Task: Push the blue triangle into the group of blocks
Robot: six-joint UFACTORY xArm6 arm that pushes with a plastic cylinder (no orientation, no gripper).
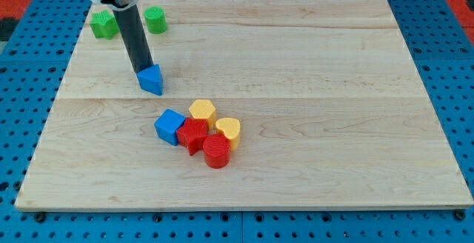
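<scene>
Tip (142, 72) down on the board, bare rod, gripping nothing, touching the upper-left edge of blue triangle (152, 80). Triangle just toward view's bottom-right of tip. Group further along roughly the same line, nearby but apart: blue cube (169, 126), yellow hexagon (202, 112), red star (192, 135), yellow heart (229, 130), red cylinder (217, 152). Likely push: down-right.
</scene>
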